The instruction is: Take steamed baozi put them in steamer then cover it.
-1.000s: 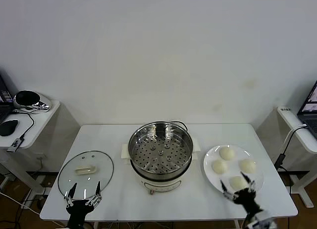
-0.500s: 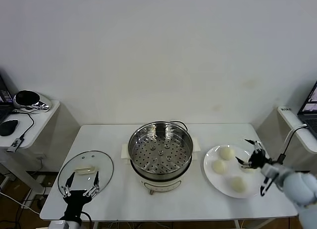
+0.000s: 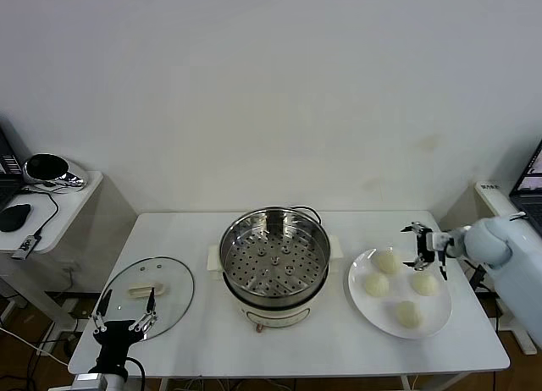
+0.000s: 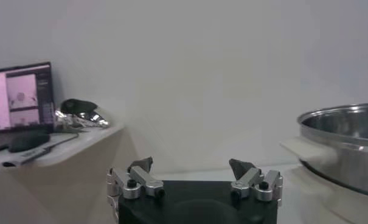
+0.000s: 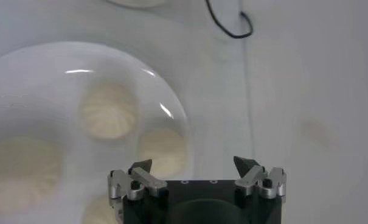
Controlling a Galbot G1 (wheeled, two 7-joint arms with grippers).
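The steamer (image 3: 274, 264) stands mid-table, its perforated tray bare; its shiny wall (image 4: 345, 140) also shows in the left wrist view. Several steamed baozi (image 3: 388, 261) lie on a white plate (image 3: 356, 294) to its right. My right gripper (image 3: 428, 249) hovers open above the plate's far right rim, between two baozi, holding nothing. In the right wrist view that gripper (image 5: 193, 163) hangs over the plate (image 5: 50, 67), a baozi (image 5: 162, 149) beside one fingertip. The glass cover (image 3: 169, 277) lies flat at the table's left. My left gripper (image 3: 127, 304) (image 4: 191, 164) stands open at the cover's front edge, empty.
A black cable (image 5: 229, 24) lies on the table beyond the plate. A side table (image 3: 51, 196) with a mouse and a shiny object stands at the left, and another with a laptop (image 3: 529, 184) at the right. White handles stick out from the steamer's sides.
My right arm has swung from the table's front edge up to the plate's far right side. My left gripper has shifted a little to the left by the cover.
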